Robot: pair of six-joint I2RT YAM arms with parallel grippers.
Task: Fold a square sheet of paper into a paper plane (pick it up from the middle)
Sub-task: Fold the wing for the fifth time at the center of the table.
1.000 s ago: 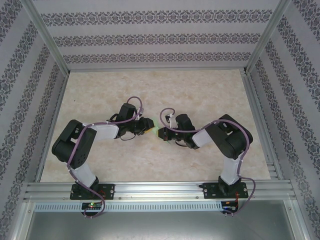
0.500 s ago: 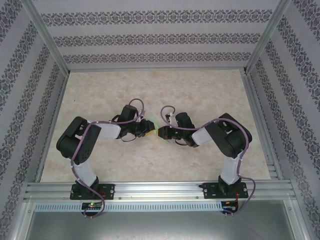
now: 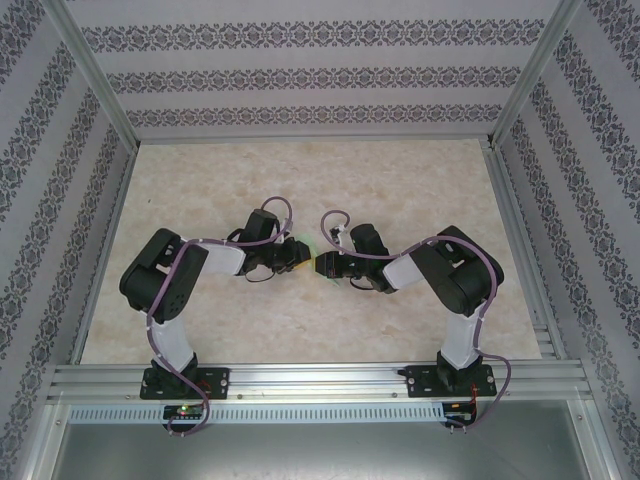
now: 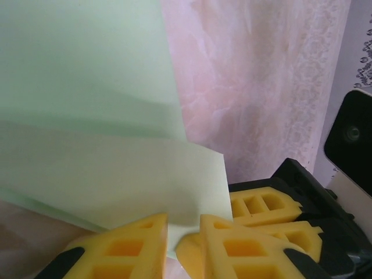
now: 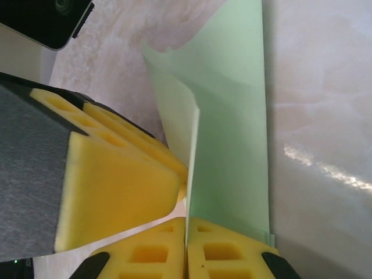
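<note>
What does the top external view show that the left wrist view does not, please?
Top external: both whole arms, the left arm and the right arm, plus the patterned walls. Left wrist: close up, the square sheet of paper in overlapping folded layers, dipping between the left gripper's yellow pads. Shared: the marbled table and the pale green paper.

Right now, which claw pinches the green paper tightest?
The right gripper: its yellow pads meet on the square sheet of paper, while the left gripper's stand slightly apart around it.
</note>
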